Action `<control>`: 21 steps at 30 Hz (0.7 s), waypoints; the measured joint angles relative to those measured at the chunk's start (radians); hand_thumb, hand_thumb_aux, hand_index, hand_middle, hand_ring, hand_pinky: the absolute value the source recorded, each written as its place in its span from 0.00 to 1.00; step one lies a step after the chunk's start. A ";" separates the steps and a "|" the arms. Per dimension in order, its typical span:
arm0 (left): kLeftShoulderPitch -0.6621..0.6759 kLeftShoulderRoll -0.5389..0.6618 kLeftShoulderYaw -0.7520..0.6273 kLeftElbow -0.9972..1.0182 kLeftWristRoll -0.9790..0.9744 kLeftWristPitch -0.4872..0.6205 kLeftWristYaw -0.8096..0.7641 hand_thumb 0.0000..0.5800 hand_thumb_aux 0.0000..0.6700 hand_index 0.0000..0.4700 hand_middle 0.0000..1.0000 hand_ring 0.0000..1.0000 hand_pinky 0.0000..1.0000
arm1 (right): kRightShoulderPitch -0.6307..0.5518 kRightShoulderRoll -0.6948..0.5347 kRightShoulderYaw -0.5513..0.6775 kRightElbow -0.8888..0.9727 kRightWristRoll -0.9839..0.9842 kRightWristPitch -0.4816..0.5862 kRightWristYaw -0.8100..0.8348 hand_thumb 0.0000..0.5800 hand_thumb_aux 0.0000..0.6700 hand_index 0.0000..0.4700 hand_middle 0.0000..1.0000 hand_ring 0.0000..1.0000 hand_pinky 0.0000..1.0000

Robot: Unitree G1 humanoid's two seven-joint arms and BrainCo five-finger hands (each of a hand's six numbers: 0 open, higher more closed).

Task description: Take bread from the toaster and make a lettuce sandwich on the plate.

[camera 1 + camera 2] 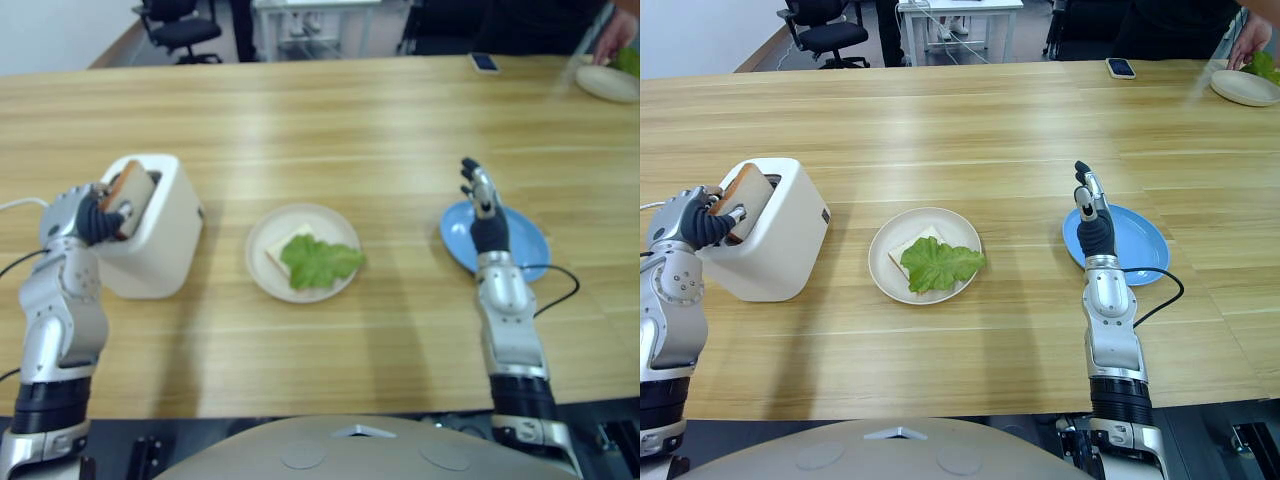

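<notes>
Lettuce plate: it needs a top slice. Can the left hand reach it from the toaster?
Probably yes: the left hand, gripping bread, has only bare table between toaster and plate; right hand is far aside.

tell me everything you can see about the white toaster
The white rounded boxy toaster looks like smooth plastic and stands upright on the left of the wooden table, left of the cream plate. A browned bread slice sticks up, tilted, from its top slot; the left hand grips that slice.
</notes>
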 measured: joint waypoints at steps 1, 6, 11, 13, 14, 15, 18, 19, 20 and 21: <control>-0.003 -0.001 0.005 -0.010 -0.005 -0.008 0.012 1.00 1.00 0.98 1.00 1.00 1.00 | 0.000 0.000 0.000 0.003 -0.001 -0.001 0.000 0.00 0.00 0.00 0.00 0.00 0.00; -0.030 -0.020 0.048 -0.097 -0.053 -0.091 0.107 1.00 1.00 0.98 1.00 1.00 1.00 | 0.000 0.000 0.001 0.011 -0.003 -0.004 0.000 0.00 0.00 0.00 0.00 0.00 0.00; -0.107 -0.049 0.177 -0.285 -0.155 -0.234 0.242 1.00 1.00 0.98 1.00 1.00 1.00 | 0.000 0.001 0.007 0.024 -0.009 -0.010 -0.001 0.00 0.00 0.00 0.00 0.00 0.00; -0.126 -0.058 0.221 -0.326 -0.209 -0.268 0.257 1.00 1.00 0.98 1.00 1.00 1.00 | 0.002 0.001 0.013 0.033 -0.012 -0.011 -0.002 0.00 0.00 0.00 0.00 0.00 0.00; -0.133 -0.064 0.234 -0.343 -0.239 -0.285 0.261 1.00 1.00 0.98 1.00 1.00 1.00 | 0.002 0.002 0.015 0.035 -0.012 -0.011 -0.003 0.00 0.00 0.00 0.00 0.00 0.00; -0.137 -0.070 0.238 -0.357 -0.261 -0.299 0.261 1.00 1.00 0.98 1.00 1.00 1.00 | 0.002 0.003 0.015 0.037 -0.012 -0.013 -0.003 0.00 0.00 0.00 0.00 0.00 0.00; -0.150 -0.103 0.216 -0.379 -0.345 -0.329 0.238 1.00 1.00 0.98 1.00 1.00 1.00 | 0.002 0.006 0.019 0.040 -0.012 -0.016 -0.005 0.00 0.00 0.00 0.00 0.00 0.00; -0.156 -0.114 0.193 -0.384 -0.370 -0.334 0.225 1.00 1.00 0.98 1.00 1.00 1.00 | 0.002 0.007 0.022 0.042 -0.012 -0.017 -0.005 0.00 0.00 0.00 0.00 0.00 0.00; -0.164 -0.127 0.175 -0.385 -0.391 -0.334 0.213 1.00 1.00 0.98 1.00 1.00 1.00 | 0.003 0.007 0.022 0.043 -0.012 -0.018 -0.005 0.00 0.00 0.00 0.00 0.00 0.00; -0.174 -0.148 0.146 -0.385 -0.416 -0.331 0.198 1.00 1.00 0.98 1.00 1.00 1.00 | 0.003 0.008 0.022 0.045 -0.012 -0.019 -0.006 0.00 0.00 0.00 0.00 0.00 0.00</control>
